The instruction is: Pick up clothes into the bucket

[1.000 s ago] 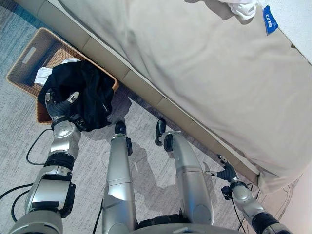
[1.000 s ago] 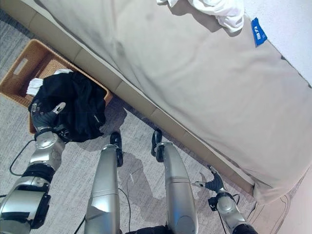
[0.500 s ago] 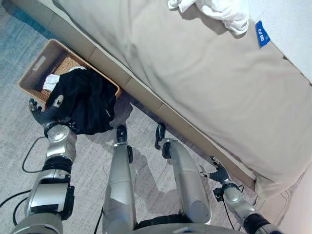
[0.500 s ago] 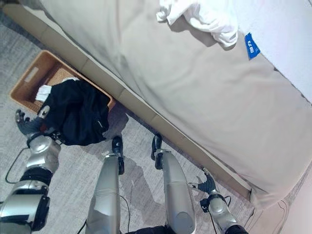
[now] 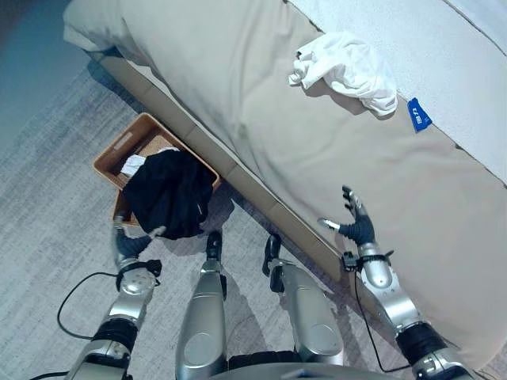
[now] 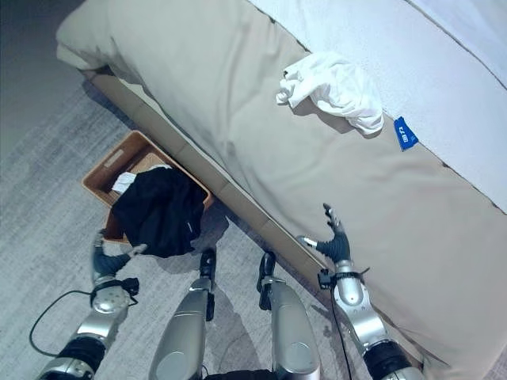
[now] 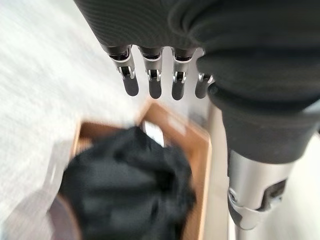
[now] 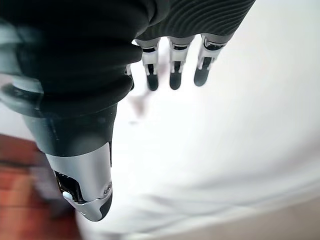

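Nearest you, your left hand (image 5: 127, 244) hangs empty, fingers relaxed, just short of the basket (image 5: 117, 150). The black garment (image 5: 168, 192) sits heaped in the basket, draping over its near rim. Your right hand (image 5: 354, 226) is raised over the bed (image 5: 261, 119) edge, fingers spread, holding nothing. Far beyond the basket, up on the bed, lies the white garment (image 5: 348, 71). That looks like your next pickup: reach the right hand well forward and close on it.

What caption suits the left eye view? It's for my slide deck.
Black garment heaped in the wicker basket; white garment on the bed; both hands open.
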You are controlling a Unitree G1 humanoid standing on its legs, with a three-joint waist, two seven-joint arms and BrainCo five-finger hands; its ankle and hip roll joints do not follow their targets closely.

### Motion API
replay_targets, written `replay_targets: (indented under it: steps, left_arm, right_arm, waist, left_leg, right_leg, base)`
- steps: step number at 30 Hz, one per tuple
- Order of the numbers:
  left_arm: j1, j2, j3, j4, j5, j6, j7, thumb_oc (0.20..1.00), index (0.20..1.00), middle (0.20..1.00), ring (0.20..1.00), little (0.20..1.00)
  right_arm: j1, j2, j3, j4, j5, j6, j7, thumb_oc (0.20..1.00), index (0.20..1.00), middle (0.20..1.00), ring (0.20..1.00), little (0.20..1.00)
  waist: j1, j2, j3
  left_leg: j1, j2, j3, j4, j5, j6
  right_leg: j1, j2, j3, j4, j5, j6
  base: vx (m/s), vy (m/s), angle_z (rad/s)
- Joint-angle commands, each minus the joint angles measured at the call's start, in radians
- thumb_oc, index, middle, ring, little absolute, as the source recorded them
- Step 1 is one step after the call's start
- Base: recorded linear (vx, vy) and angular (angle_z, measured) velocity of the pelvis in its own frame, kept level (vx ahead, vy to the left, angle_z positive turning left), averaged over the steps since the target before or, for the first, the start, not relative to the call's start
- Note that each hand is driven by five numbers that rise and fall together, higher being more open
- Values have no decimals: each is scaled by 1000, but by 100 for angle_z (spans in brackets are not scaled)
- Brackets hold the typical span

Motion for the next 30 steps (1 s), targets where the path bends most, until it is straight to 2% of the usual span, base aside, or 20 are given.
replay_targets:
  steps: [1, 4, 7, 12, 19, 26, 28, 30]
  left_arm:
    - [48, -20, -68, 17, 90, -38, -106, 1000, 1000, 1000, 1000, 1000]
    - [83, -19, -143, -4, 142, -47, -156, 1000, 1000, 1000, 1000, 1000]
    - [116, -35, -182, -15, 116, -53, -184, 1000, 1000, 1000, 1000, 1000]
    - [130, -47, -218, 1, 93, -49, -173, 1000, 1000, 1000, 1000, 1000]
    - [130, -36, -230, 19, 36, -36, -130, 1000, 1000, 1000, 1000, 1000]
    - [122, -29, -221, 56, -4, -28, -111, 1000, 1000, 1000, 1000, 1000]
    - [116, -29, -230, 70, -15, -22, -109, 1000, 1000, 1000, 1000, 1000]
    - [112, -27, -227, 71, -29, -22, -104, 1000, 1000, 1000, 1000, 1000]
  right_arm:
    - [-61, -94, -46, -21, -53, -30, -42, 1000, 1000, 1000, 1000, 1000]
    - [-146, -131, -67, 9, -112, -13, -84, 1000, 1000, 1000, 1000, 1000]
    - [-261, -173, -66, 81, -162, 24, -141, 1000, 1000, 1000, 1000, 1000]
    - [-505, -269, -14, 297, -247, 101, -251, 1000, 1000, 1000, 1000, 1000]
    - [-862, -405, 120, 635, -243, 174, -340, 1000, 1000, 1000, 1000, 1000]
    - [-1112, -474, 268, 851, -180, 195, -315, 1000, 1000, 1000, 1000, 1000]
    - [-1202, -503, 316, 978, -135, 203, -293, 1000, 1000, 1000, 1000, 1000]
    - [-1248, -513, 345, 1001, -103, 205, -277, 1000, 1000, 1000, 1000, 1000]
  waist:
    - [5, 29, -85]
    - [18, 38, -98]
    - [34, 47, -105]
    - [59, 59, -99]
    - [89, 68, -76]
    - [109, 67, -50]
    - [126, 66, -32]
    - [131, 62, -18]
  left_leg:
    - [-3, -15, 37, 13, -1, 17]
    - [3, -17, 39, 22, -11, 19]
    - [-3, -20, 37, 33, -18, 21]
    - [-5, -17, 31, 35, -25, 22]
    - [-26, -24, -1, 28, -12, 21]
    - [-80, -44, -14, 69, -18, 24]
    - [-105, -49, -18, 77, -18, 23]
    - [-118, -50, -21, 75, -12, 22]
  right_leg:
    - [29, -50, 17, -76, 91, 79]
    - [38, -47, 25, -85, 89, 80]
    - [29, -44, 31, -76, 86, 80]
    - [22, -39, 29, -53, 64, 76]
    - [0, -44, 8, -25, 51, 71]
    - [-30, -57, 4, -15, 64, 75]
    - [-47, -64, -1, -10, 63, 76]
    - [-55, -68, -7, -12, 67, 77]
  base:
    - [70, -38, -2]
    - [57, -35, -5]
    - [40, -24, -8]
    - [44, -18, -2]
    - [17, -1, 8]
    - [3, 32, 14]
    - [-6, 41, 7]
    - [2, 24, 11]
